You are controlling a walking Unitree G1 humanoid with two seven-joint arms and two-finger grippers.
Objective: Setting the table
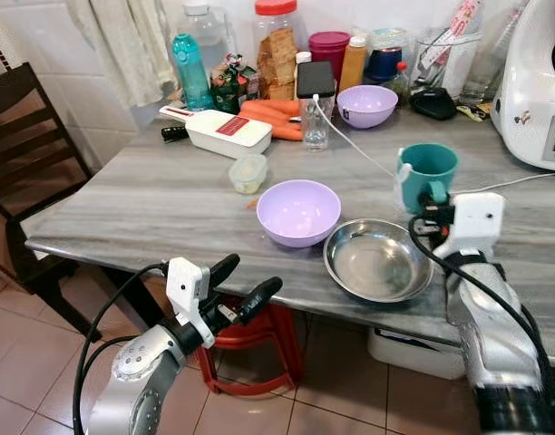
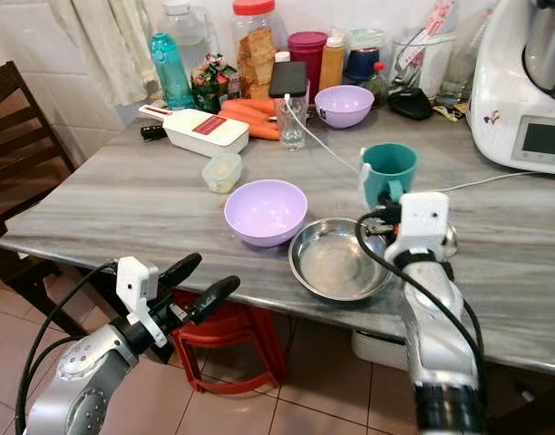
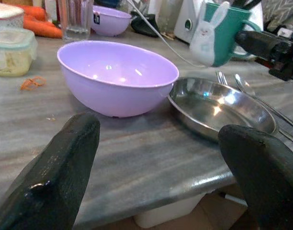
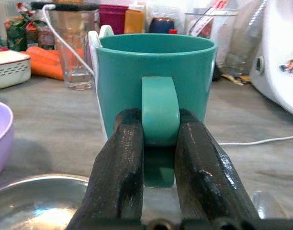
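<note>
The purple bowl point(image 1: 298, 212) at frame centre and the steel dish point(image 1: 377, 260) just right of it hold nothing; right gripper point(image 4: 158, 158) clenched on the handle of the teal mug point(image 1: 428, 174), upright above the desk point(image 1: 150, 204) right of centre; left gripper point(image 1: 244, 285) spread wide, lower left.

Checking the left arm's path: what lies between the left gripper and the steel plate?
From the left gripper, bare grey tabletop leads to the steel plate; the purple bowl sits just beside, per the left wrist view.

No text, brand or number is readable; the red label on the white box point(image 1: 228, 130) on the counter point(image 1: 150, 204) is too small.
</note>
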